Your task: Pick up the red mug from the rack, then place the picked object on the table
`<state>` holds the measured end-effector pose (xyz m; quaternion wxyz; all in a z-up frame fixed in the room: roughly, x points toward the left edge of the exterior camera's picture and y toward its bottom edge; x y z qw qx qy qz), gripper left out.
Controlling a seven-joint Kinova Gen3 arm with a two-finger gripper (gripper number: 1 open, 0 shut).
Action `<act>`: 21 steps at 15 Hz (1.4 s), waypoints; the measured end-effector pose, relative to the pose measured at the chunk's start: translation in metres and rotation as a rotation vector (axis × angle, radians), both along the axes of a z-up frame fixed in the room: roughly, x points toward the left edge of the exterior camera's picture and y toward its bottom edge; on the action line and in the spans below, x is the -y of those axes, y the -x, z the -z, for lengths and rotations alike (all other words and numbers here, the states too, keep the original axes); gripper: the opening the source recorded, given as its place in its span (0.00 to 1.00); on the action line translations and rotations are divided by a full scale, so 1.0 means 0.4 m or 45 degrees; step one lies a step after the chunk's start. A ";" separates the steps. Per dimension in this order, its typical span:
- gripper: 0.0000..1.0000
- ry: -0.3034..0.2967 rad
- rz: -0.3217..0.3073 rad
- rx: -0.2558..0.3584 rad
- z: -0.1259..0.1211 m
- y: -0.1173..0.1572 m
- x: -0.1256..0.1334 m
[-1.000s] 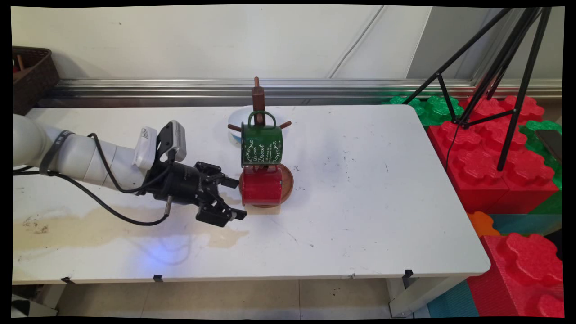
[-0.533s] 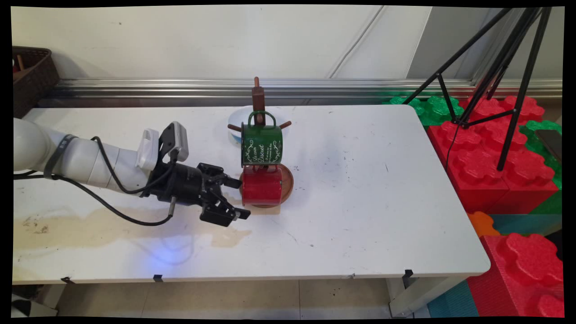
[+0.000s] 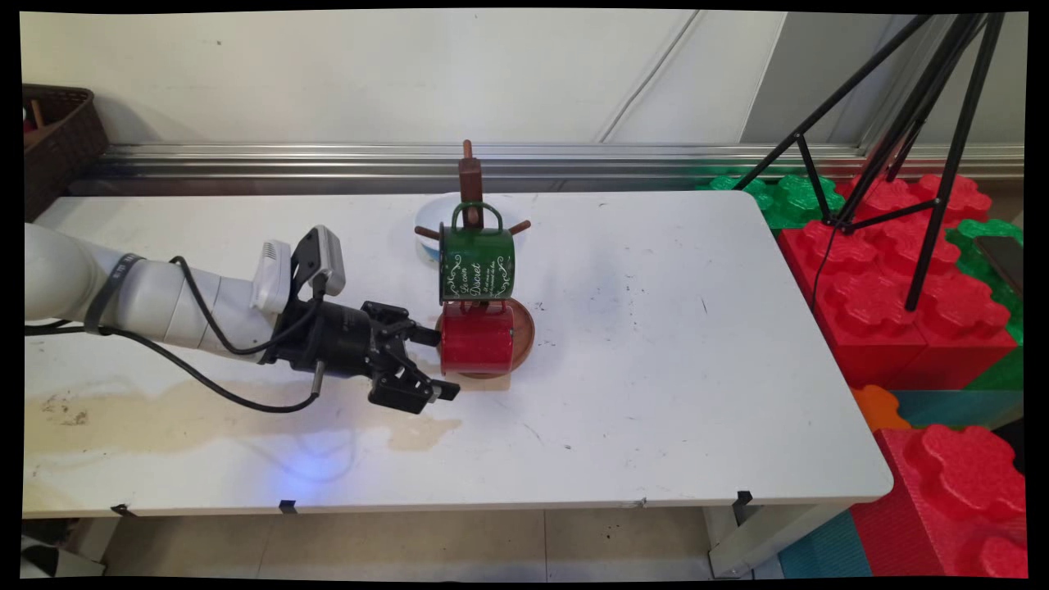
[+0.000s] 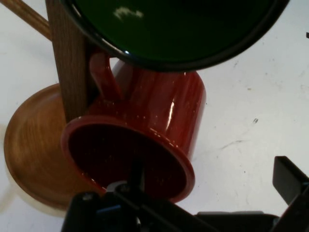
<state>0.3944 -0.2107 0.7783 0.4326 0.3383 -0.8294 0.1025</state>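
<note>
Open hand (image 3: 438,360) straddling rim of red mug (image 3: 477,338) hung on rack (image 3: 470,176) beneath green mug (image 3: 476,262).

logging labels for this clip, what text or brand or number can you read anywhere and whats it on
"Le coin Discret" in white script on the side of the green mug that hangs on the wooden mug tree.
Smaller white lines beside it on the same mug: too small to read.
Nothing readable on the red mug, the arm or the table.
</note>
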 end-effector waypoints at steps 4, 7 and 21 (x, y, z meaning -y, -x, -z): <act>1.00 -0.006 -0.015 -0.013 0.007 0.000 -0.001; 1.00 -0.010 -0.025 -0.021 0.012 0.001 0.000; 0.00 -0.035 -0.056 -0.072 0.017 0.007 0.001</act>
